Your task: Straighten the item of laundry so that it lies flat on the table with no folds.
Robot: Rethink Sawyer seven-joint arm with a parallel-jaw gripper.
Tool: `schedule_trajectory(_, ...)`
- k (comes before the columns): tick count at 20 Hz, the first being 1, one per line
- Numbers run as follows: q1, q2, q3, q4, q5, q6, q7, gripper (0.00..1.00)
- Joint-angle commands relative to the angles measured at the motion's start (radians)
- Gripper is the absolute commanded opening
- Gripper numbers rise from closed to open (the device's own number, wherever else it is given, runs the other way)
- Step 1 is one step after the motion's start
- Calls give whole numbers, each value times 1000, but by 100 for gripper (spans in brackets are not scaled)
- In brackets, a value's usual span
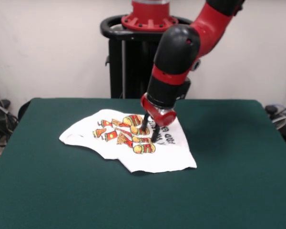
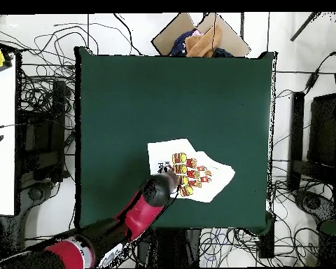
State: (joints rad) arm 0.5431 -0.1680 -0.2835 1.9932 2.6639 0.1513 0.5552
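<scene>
Reaching down — jaws (image 1: pixel 149 129) on shirt (image 1: pixel 133 143)

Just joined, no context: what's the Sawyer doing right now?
The arm has its gripper down on the printed middle of a small white T-shirt, fingers fully open and touching the cloth. The shirt lies on the green table near the robot's side, still rumpled, with folded edges, so it isn't flat yet.

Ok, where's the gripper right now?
Front view: the gripper is down on the shirt, on its printed middle, toward the table's far side, just ahead of the pedestal.
</scene>
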Motion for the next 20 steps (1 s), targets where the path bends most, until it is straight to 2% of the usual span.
schedule_trajectory(1,80,130,63,-140,-181,118,218,100)
schedule_trajectory(6,28,127,2,-57,-264,203,114,100)
schedule_trajectory(12,-66,198,-70,-1,-238,451,-133,100)
schedule_trajectory(14,-97,183,-80,21,-259,514,-167,100)
schedule_trajectory(16,-118,156,-107,42,-312,526,-152,100)
schedule_trajectory(18,-147,121,-156,63,-416,500,-116,100)
schedule_trajectory(20,-166,135,-214,61,-454,497,-133,100)
